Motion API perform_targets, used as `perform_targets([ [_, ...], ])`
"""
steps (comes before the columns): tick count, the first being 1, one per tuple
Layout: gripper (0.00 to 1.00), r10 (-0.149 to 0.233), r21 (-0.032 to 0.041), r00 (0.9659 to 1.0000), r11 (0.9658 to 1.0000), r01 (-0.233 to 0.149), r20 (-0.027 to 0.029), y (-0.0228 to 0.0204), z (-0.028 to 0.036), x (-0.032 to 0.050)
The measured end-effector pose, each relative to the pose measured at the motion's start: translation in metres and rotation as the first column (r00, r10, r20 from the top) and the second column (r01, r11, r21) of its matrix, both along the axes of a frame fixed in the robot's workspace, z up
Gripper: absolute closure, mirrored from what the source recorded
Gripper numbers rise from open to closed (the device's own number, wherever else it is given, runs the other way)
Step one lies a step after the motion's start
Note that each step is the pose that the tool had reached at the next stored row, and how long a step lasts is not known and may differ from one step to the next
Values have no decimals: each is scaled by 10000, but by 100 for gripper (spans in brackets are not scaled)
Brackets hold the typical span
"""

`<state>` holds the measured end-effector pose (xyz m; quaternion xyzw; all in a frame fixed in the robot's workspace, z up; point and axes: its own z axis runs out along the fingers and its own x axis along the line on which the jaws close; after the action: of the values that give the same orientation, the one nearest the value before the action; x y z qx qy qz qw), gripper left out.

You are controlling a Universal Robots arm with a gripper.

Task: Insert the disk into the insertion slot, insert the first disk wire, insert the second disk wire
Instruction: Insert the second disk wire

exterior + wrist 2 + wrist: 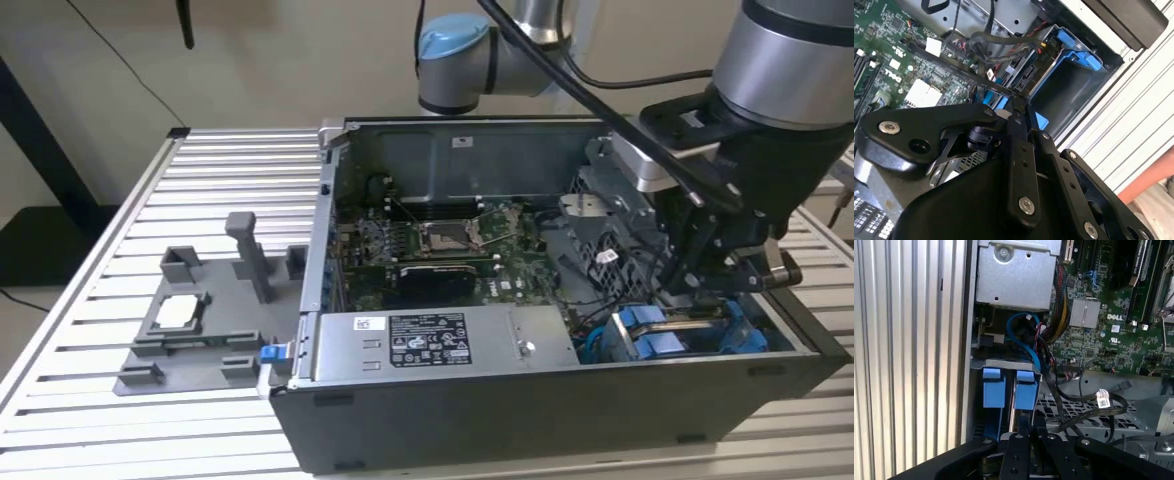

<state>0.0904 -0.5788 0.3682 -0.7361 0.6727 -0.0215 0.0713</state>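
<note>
The gripper (690,300) hangs low in the right part of the exterior view, reaching down into the open computer case (534,410) near its lower right corner. In both wrist views its black fingers (1015,112) are clenched, drawn close together at the tips. Whether they pinch anything cannot be told. In the first wrist view the gripper (1026,426) rises from the bottom centre of the frame.

Just ahead of the tips there stands the disk (1025,390), seen end-on as two bright blue carrier tabs side by side with a thin silver edge between them. It sits against the case wall, just right of the bench slats that fill the left of that frame. In the exterior view the disk (641,338) lies just below the gripper's fingertips.

Also near the gripper is the insertion slot (1074,85), a dark hollow bay with blue rails in the upper right of the second wrist view. In the exterior view the insertion slot (742,333) is at the far right of the case.

Loose black cables (1079,396) curl across the centre right of the first wrist view, and a blue cable (1024,332) loops above the disk. The green motherboard (454,240) fills the case's middle. A silver box with a white sticker (427,345) lies along the near wall.

Outside the case, at the left of the exterior view, a grey fixture (200,345) on the slatted bench (214,170) carries a small silver chip (180,312).
</note>
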Motion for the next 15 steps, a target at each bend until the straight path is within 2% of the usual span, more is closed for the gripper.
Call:
perform_targets([
  [1, 84, 0, -2, 10000, 10000, -1, -98, -1, -4, 17],
  [4, 84, 0, -1, 9998, 10000, 0, -191, -8, -37, 45],
  [8, 84, -191, 19, 9996, 9998, 192, -202, -9, -93, 52],
  [13, 84, -576, 142, 9981, 9982, 579, -214, -9, -128, 56],
  [14, 84, -577, 159, 9980, 9982, 581, -239, -9, -133, 72],
  [15, 84, -576, 170, 9979, 9982, 582, -296, -9, -136, 94],
])
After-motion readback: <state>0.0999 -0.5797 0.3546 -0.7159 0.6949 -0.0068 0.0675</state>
